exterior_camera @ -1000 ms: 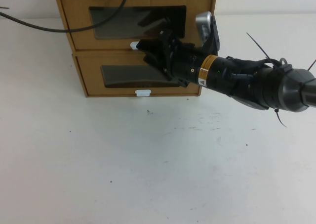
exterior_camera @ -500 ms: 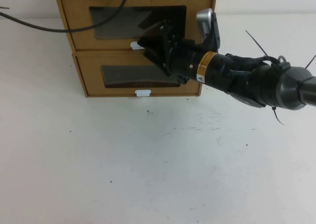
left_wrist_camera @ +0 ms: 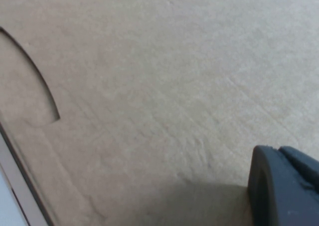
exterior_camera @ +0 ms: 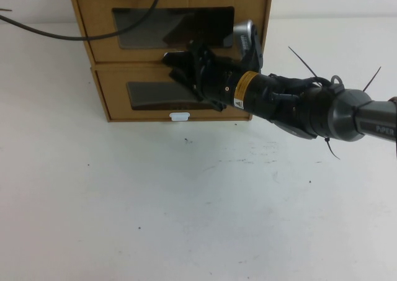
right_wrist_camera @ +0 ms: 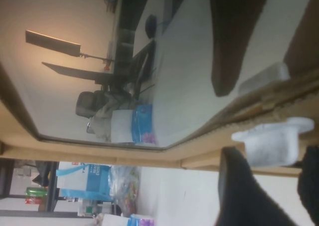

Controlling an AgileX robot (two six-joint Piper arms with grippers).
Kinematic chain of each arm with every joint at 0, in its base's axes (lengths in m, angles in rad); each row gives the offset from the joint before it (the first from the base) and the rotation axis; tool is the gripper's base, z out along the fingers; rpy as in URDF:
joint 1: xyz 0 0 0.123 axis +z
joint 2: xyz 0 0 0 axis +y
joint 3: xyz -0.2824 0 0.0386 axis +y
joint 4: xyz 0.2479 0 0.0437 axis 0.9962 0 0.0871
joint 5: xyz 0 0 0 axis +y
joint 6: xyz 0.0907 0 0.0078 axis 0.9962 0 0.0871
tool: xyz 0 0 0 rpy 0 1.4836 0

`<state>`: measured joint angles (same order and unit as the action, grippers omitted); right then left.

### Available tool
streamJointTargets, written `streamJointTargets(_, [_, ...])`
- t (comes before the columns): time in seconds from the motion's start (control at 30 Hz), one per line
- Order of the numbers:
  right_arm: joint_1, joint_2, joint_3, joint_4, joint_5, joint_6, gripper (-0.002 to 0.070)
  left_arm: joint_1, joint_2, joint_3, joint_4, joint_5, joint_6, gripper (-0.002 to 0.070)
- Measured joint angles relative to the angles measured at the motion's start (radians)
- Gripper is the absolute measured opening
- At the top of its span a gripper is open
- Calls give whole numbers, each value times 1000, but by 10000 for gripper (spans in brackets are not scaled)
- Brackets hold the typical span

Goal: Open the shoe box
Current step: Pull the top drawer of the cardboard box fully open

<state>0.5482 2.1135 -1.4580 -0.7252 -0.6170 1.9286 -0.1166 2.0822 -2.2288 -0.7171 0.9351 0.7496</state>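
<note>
High view: two stacked boxes at the table's (exterior_camera: 186,219) far edge, upper shoe box (exterior_camera: 93,26) on lower shoe box (exterior_camera: 111,89), both shut. The right gripper (exterior_camera: 177,61) is at the upper box's front bottom edge, covering its pull tab. Lower tab (exterior_camera: 179,115) is untouched.

Left wrist view: the left gripper (left_wrist_camera: 285,186) is close against plain cardboard (left_wrist_camera: 149,86); open or closed, cannot tell.

Right wrist view: fingers (right_wrist_camera: 244,186) are apart, not clamped, white tab (right_wrist_camera: 271,141) just at their tips.
</note>
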Motion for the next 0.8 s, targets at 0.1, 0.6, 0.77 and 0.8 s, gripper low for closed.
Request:
streamJointTargets(0.1, [0,0,-4,7,0,0,249,0,0,0,0,0,0,-4])
streamJointTargets(0.6, [6,4,-8,65,-43,0,248,0,1,0,0,-4,0,-4])
streamJointTargets(0.77, [6,4,-8,69,-49,0,248,0,2,0,-2,-4,0,-4])
streamJointTargets(0.8, [6,4,-8,72,-49,0,248,0,2,0,-2,-4,0,-4])
